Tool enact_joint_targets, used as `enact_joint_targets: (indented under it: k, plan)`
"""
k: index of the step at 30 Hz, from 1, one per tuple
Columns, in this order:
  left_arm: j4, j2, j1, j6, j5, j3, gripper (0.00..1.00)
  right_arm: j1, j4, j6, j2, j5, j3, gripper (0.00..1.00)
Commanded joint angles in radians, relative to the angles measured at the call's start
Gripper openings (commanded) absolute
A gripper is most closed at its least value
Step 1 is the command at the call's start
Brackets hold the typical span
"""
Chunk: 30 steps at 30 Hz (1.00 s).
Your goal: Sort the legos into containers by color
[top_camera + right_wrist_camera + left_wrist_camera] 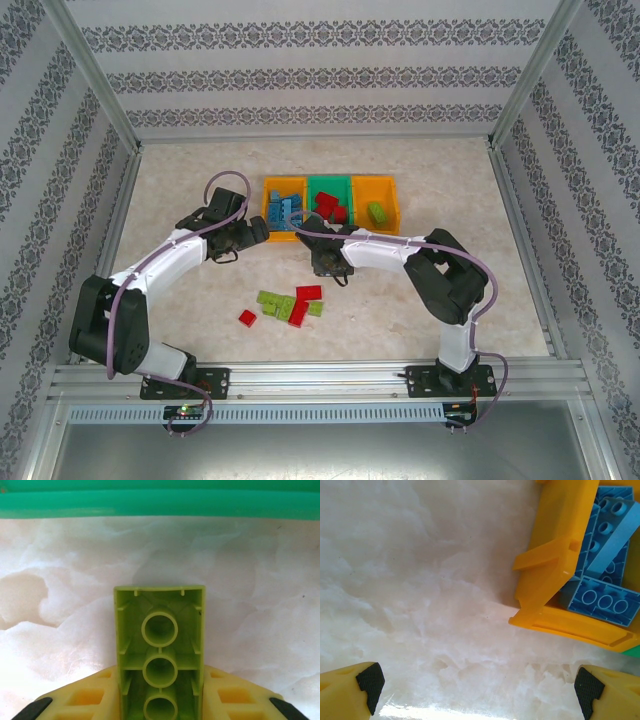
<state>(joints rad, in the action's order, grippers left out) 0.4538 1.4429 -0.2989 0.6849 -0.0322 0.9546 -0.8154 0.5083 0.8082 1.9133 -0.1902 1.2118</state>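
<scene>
Right gripper [160, 702] pinches a light-green brick [160, 630], hollow tubed underside showing, with the smooth green bin [160, 502] at twelve o'clock. Left gripper [479, 685] gapes wide; orange bin [552, 565] of studded blue bricks [604, 601] at two o'clock.

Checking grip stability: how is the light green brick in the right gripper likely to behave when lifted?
The light green brick looks like rigid moulded plastic, so probably won't flex. Its hollow underside with open tubes suggests it is light. Smooth walls between the right gripper's fingers might let it slip or pivot, since much sticks out.
</scene>
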Motion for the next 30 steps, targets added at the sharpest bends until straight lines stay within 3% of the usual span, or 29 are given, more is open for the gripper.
enact_joint_targets:
  k: [1,13,20,30]
  plan:
    - [-0.035,-0.042,0.009,0.009,0.016,-0.019,0.99,0.005,-0.029,-0.032,-0.051,0.006,-0.023,0.19]
    - [-0.064,-0.063,0.007,0.014,-0.001,-0.089,0.99,0.072,-0.024,-0.145,-0.288,0.139,-0.125,0.17]
    - [-0.073,-0.078,-0.009,-0.034,-0.023,-0.099,0.99,0.277,-0.005,-0.205,-0.404,0.107,-0.124,0.18]
    - [-0.077,-0.07,-0.145,-0.173,-0.058,-0.119,1.0,0.479,0.076,-0.381,-0.145,0.161,0.15,0.22]
